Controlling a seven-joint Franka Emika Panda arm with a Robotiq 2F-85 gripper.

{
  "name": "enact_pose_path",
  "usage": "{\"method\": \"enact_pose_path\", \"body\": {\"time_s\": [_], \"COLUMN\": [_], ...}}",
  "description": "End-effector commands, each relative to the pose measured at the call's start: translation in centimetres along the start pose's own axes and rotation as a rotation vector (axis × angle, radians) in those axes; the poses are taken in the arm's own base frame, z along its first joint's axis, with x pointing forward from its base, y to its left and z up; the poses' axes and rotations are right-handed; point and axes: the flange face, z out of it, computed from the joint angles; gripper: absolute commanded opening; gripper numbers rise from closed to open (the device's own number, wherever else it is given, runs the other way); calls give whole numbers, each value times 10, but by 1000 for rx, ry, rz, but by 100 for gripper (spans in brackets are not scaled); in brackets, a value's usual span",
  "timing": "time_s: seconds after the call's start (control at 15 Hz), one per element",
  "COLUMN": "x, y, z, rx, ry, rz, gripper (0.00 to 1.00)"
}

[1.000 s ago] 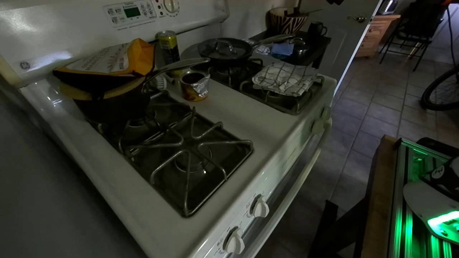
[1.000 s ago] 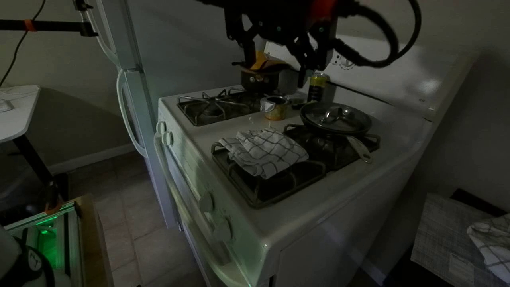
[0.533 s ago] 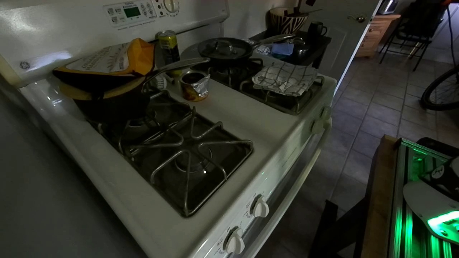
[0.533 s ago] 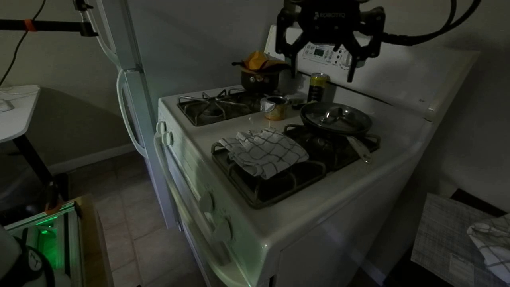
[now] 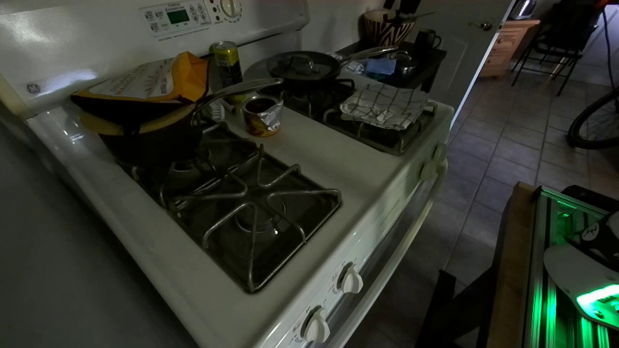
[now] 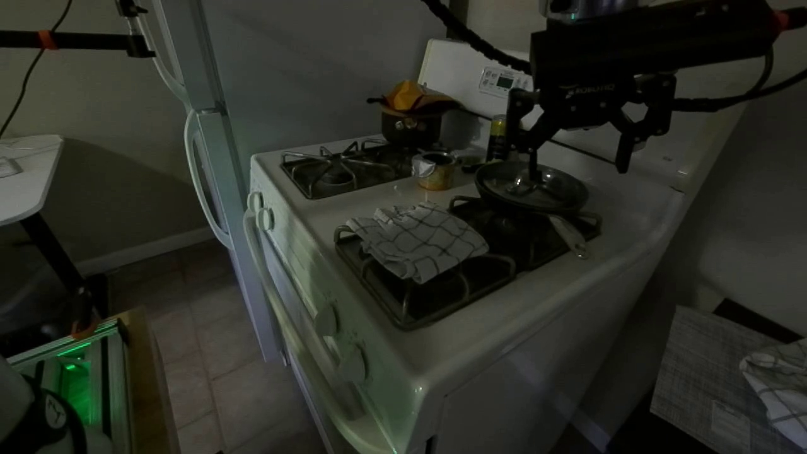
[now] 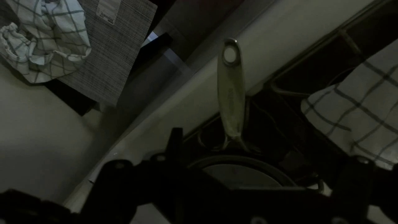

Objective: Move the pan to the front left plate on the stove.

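Pan [image 5: 305, 81], dark and shallow under a lid [image 5: 283, 65], on the back right grate [image 6: 596, 222] of the stove [image 6: 536, 366]; in the wrist view its long handle [image 7: 231, 93] reaches past the grate over the white worktop [image 5: 338, 150]. The tool [image 6: 578, 169] hangs above, its fingers [image 6: 625, 151] spread well apart; in an exterior view one finger [image 6: 533, 165] overlaps the lid's handle [image 6: 519, 185], and contact cannot be told.

A small container [image 5: 261, 123] with torn foil at its rim stands between the pan and the front left plate [image 5: 260, 215], whose prongs lie in full view. A checked cloth [image 5: 384, 104] covers part of the front right grate [image 6: 454, 306], just in front of the pan. A yellow-and-dark can [image 5: 227, 63] stands upright near the back panel [image 5: 111, 53]; on the back left grate [image 5: 215, 126], a dark pot [image 5: 154, 142] bears an orange-and-white bag [image 5: 145, 79]. Beyond the stove are a patterned bowl [image 5: 387, 29] and a mug [image 5: 427, 38].

Markings: "ROBOTIQ" on the tool, in an exterior view; a round GE emblem [image 5: 34, 88] on the back panel. The bag's lettering appears to include "MANGO". Print on the control panel [image 5: 176, 19] and, in the wrist view, on the pan's handle and a label [image 7: 108, 11] cannot be read.
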Motion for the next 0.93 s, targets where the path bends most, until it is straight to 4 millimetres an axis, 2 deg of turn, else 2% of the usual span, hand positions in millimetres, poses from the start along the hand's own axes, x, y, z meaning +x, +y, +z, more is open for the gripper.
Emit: {"method": "enact_pose_path", "body": {"time_s": [0.0,0.47,0.67,0.87], "x": [-1,-3,-1,0], "y": [-1,-11,-7,-2], "z": [6,62,75,77], "rx": [11,141,141,120], "ry": [7,149,179,202], "rz": [-12,4,33,59], "gripper": [100,100,100,100]}}
